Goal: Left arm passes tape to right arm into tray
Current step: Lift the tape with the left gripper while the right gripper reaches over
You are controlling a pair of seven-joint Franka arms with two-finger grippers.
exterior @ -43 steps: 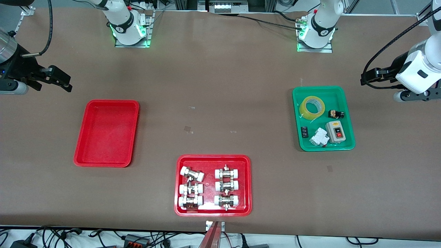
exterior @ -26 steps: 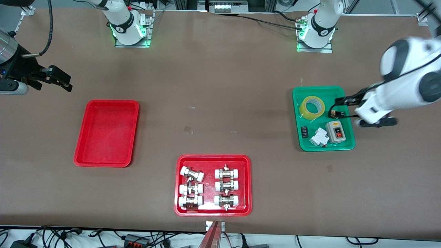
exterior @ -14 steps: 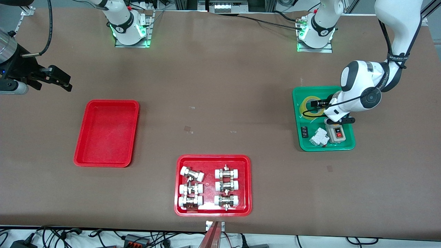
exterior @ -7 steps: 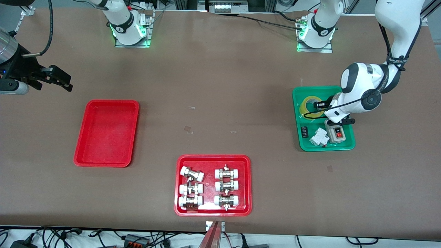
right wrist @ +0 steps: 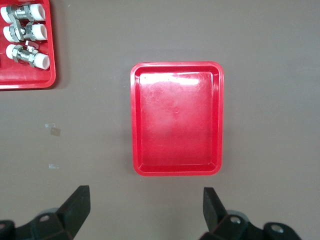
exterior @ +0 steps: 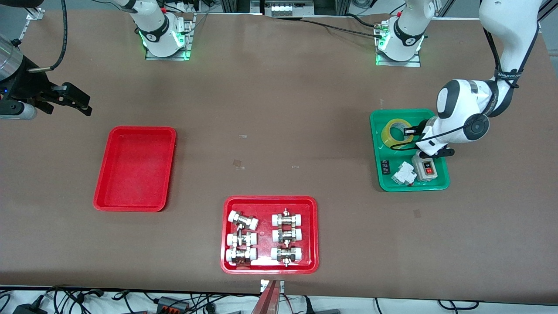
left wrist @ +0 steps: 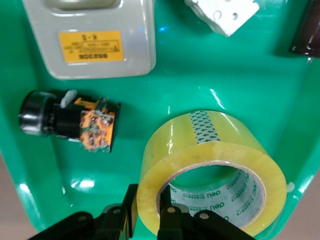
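The tape (exterior: 397, 132) is a yellowish roll in the green tray (exterior: 378, 176), at the end farther from the front camera. My left gripper (exterior: 408, 131) is down on it. In the left wrist view the left gripper (left wrist: 149, 197) is shut on the wall of the tape (left wrist: 215, 165), with one finger outside and one inside the core. The plain red tray (exterior: 135, 168) lies toward the right arm's end of the table. My right gripper (exterior: 74, 102) waits open and empty above the table beside it. The right wrist view shows the right gripper (right wrist: 145, 200) and the tray (right wrist: 177, 125).
The green tray (left wrist: 190, 75) also holds a grey switch box (exterior: 424, 168), a white breaker (exterior: 403, 173), a small black part (exterior: 385, 167) and a black and orange part (left wrist: 70, 122). A red tray (exterior: 226, 261) with white-capped metal fittings lies near the front edge.
My left arm swung in from the table's end and came down onto the green tray. Its fingers closed on the tape's wall and the roll shifted slightly. My right arm has not moved.
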